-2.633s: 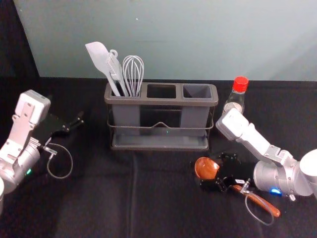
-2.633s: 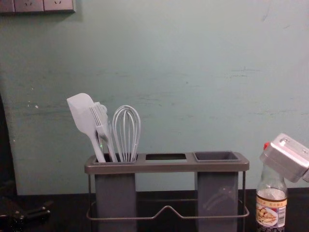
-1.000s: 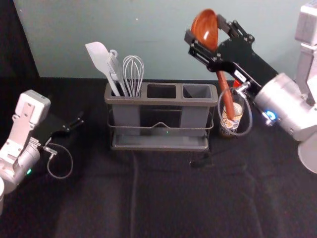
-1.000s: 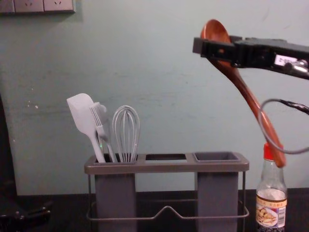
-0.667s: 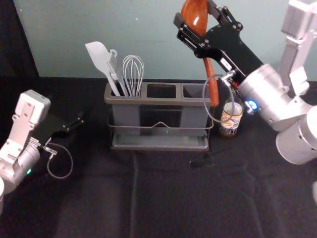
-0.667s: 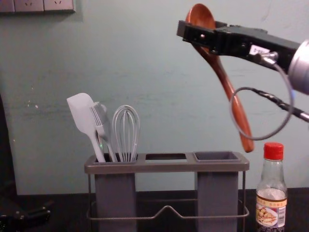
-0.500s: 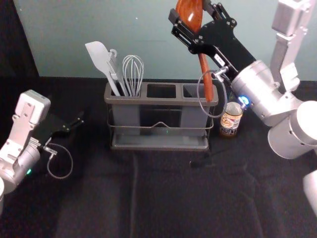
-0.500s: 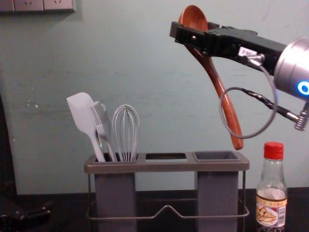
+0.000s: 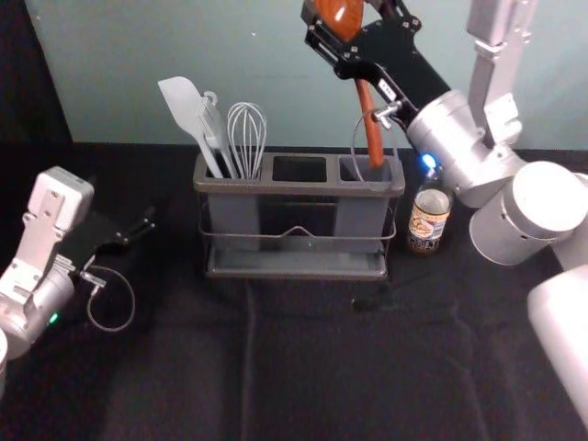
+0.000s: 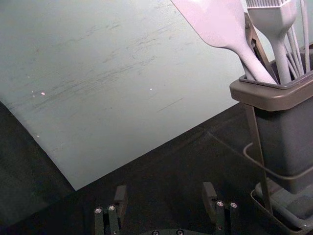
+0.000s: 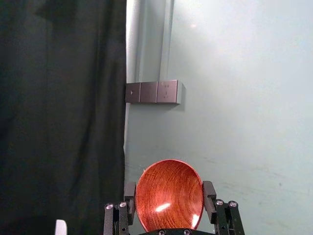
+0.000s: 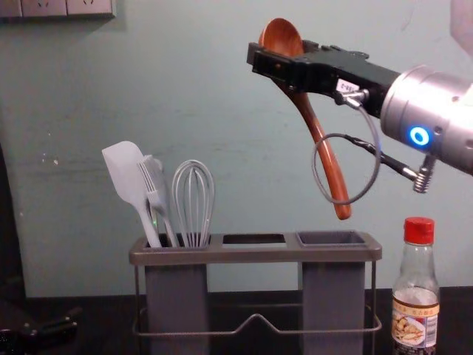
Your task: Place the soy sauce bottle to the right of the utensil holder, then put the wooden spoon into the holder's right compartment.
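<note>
The wooden spoon (image 12: 318,133) is up in the air above the utensil holder (image 12: 255,255), pinched by the right gripper (image 9: 342,13). Its two fingers stand partly apart, one against each side of the spoon's bowl. The handle slants down, its tip above the right compartment (image 12: 332,292) and clear of the rim. The right arm reaches forward and inward from the robot's right, nearly level, with the fingertips tipped slightly up. The soy sauce bottle (image 9: 429,220) stands upright just to the right of the holder. A spatula (image 12: 126,174), a brush (image 12: 154,185) and a whisk (image 12: 194,200) lean in the left compartment. The left gripper (image 9: 140,230) is idle to the left of the holder, its fingers spread wide with nothing between them.
</note>
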{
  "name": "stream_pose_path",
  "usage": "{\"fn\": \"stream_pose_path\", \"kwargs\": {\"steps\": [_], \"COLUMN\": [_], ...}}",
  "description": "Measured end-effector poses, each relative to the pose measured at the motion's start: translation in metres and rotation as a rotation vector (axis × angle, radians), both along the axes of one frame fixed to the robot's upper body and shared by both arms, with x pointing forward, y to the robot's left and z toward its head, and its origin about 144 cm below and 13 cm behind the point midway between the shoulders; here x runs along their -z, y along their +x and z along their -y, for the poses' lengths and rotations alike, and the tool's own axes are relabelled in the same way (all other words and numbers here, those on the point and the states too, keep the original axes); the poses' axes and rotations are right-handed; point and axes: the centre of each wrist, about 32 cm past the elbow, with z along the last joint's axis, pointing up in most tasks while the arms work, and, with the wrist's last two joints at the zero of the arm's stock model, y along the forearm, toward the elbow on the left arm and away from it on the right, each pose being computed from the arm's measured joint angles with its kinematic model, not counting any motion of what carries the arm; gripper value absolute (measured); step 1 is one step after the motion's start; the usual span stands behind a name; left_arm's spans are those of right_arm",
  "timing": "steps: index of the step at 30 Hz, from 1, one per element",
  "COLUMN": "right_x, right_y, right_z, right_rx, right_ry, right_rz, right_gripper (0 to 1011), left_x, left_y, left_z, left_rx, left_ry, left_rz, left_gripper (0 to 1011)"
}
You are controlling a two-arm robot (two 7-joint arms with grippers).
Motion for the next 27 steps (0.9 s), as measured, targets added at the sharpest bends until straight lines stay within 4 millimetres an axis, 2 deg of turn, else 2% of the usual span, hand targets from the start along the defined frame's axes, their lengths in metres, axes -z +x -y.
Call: {"fn": "stream_pose_path", "kwargs": {"steps": [12,27], "right_x": [0.012,0.021], "right_y": [0.018,0.026], "right_z": [-0.010,-0.012], "right_rx": [0.013,0.027], "right_ry": [-0.018,-0.031], "right_rz": [-0.022,-0.028], "right_gripper": [835,835], "left_x": [0.000,0.000], "left_y": [0.000,0.000], "left_z": [0.000,0.000], "left_rx": [0.000,0.000], "left_ry": [0.000,0.000], "left_rz": [0.000,0.000], "left_gripper": [1005,1005]}}
